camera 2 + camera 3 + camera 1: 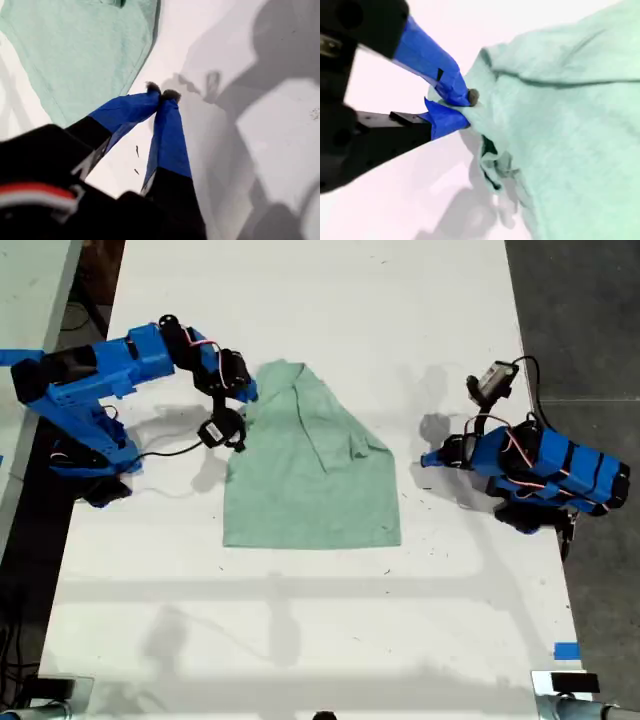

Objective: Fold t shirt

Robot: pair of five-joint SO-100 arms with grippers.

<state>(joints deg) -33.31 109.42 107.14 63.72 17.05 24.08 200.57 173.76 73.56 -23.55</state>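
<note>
At the near edge of the white table [300, 640] in the exterior view, a strip of blue tape [566, 651] sits toward the exterior view's right, with dark clamps at the edge beside it. Farther in, the t shirt [310, 475] lies at the middle of the table, partly folded: its lower hem is flat and square, while the upper part is drawn into a creased, narrowing shape. On the exterior view's right, the first gripper [162, 94] rests low over bare table, well apart from the shirt's edge; its taped jaws are pressed together at the tips with nothing between them, and the mint cloth shows only beyond them in the first wrist view. On the exterior view's left, the second gripper [465, 107] reaches to the shirt's upper corner, its jaws pinched closed on a bunched edge of the cloth, which is gathered into small folds just beside the tips. A black cable [170, 450] trails on the table near that arm's base.
</note>
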